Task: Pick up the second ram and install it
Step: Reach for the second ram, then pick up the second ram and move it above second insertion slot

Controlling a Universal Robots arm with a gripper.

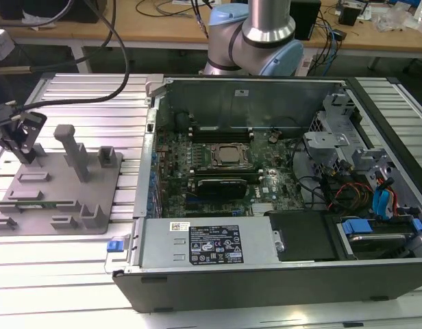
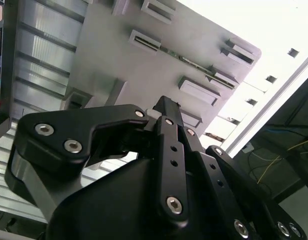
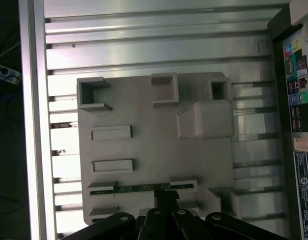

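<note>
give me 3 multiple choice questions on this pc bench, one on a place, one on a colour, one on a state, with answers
1. Where is the green ram stick?
A) on the wooden bench at the back
B) in the holder plate beside the computer case
C) in a person's hand

2. What colour is the holder plate?
A) grey
B) blue
C) red

3. How is the computer case?
A) closed, panel on
B) open, motherboard exposed
C) standing upright on end

Answers:
1 B, the stick lies between brackets on the plate.
2 A, the plate is plain grey in every view.
3 B, the case's side is off and the board shows inside.
</note>
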